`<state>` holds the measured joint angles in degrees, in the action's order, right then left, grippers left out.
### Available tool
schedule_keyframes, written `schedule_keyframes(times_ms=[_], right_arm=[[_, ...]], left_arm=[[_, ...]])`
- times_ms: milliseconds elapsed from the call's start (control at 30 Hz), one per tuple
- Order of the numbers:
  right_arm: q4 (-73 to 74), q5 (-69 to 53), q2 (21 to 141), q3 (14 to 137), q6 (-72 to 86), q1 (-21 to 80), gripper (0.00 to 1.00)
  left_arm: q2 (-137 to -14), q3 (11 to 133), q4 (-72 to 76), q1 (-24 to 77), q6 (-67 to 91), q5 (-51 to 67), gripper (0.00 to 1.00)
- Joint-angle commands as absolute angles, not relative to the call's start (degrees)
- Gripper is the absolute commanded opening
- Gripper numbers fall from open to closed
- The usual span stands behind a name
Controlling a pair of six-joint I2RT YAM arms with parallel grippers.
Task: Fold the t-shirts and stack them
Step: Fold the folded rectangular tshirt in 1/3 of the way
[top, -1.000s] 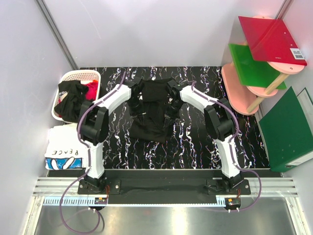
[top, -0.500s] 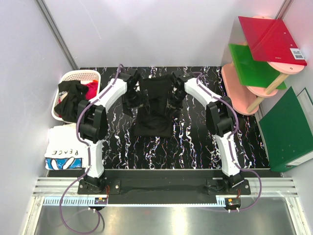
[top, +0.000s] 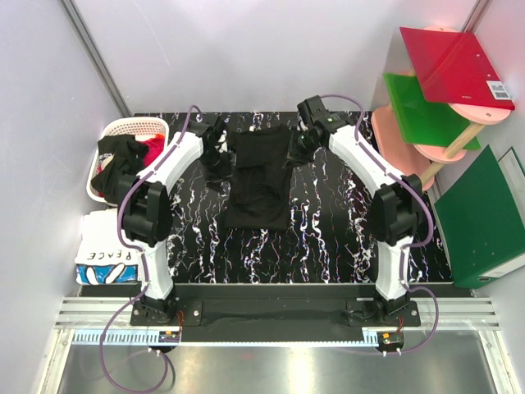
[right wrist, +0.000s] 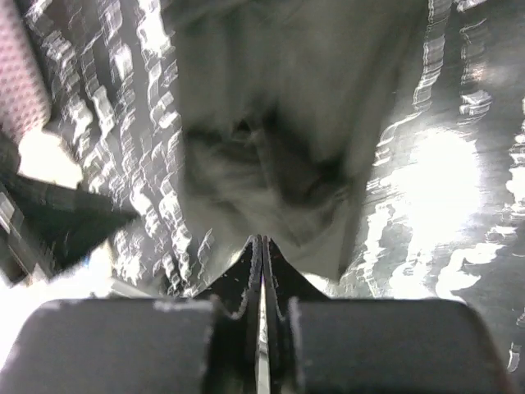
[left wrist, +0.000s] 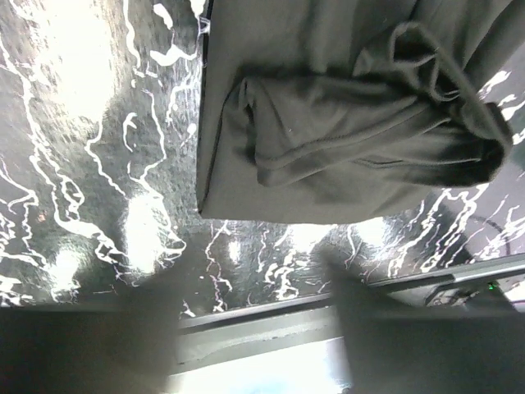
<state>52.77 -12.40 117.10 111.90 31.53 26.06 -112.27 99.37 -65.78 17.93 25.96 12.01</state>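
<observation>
A black t-shirt (top: pixel 258 185) lies spread on the black marbled table (top: pixel 336 238), its top edge toward the far side. My left gripper (top: pixel 220 160) is open and empty just off its left edge. In the left wrist view the shirt (left wrist: pixel 328 123) lies beyond the blurred, wide-apart fingers of the gripper (left wrist: pixel 256 287). My right gripper (top: pixel 298 152) hovers at the shirt's upper right edge. In the right wrist view its jaws (right wrist: pixel 261 240) are pressed shut with no cloth seen between them, and the blurred shirt (right wrist: pixel 279 107) lies past the tips.
A white slatted basket (top: pixel 123 127) at the far left holds black (top: pixel 119 164) and red (top: pixel 154 149) shirts. A folded white "PEACE" shirt (top: pixel 107 250) lies in front of it. A pink shelf (top: pixel 394 148) with red and green folders stands at the right, with a green binder (top: pixel 484 217) below.
Both grippers rose off the shirt and it now lies flatter. The left gripper has let go. The right arm has swung up and toward the far edge.
</observation>
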Motion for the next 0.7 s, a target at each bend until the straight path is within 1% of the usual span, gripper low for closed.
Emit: schedule_keyframes(times_ms=[0, 100, 233, 533, 667], right_arm=[[49.7, -28.6, 114.4, 102.0, 30.7, 26.3, 0.0], [50.0, -32.3, 113.7, 95.8, 28.8, 27.2, 0.0], [50.4, -33.8, 114.8, 93.4, 27.1, 28.5, 0.0], [52.4, -30.7, 123.4, 99.0, 26.1, 30.7, 0.0], [54.0, -28.1, 129.3, 105.2, 25.9, 30.9, 0.0]], left_arm=[[-108.4, 97.6, -65.7, 17.7, 23.6, 13.4, 0.0], [-108.0, 96.2, -65.5, 17.6, 22.9, 13.5, 0.0], [-108.5, 94.5, -65.1, 17.6, 22.6, 13.7, 0.0], [-109.2, 93.1, -65.0, 17.4, 22.1, 13.4, 0.0], [-109.1, 93.0, -65.0, 17.1, 22.2, 13.3, 0.0]])
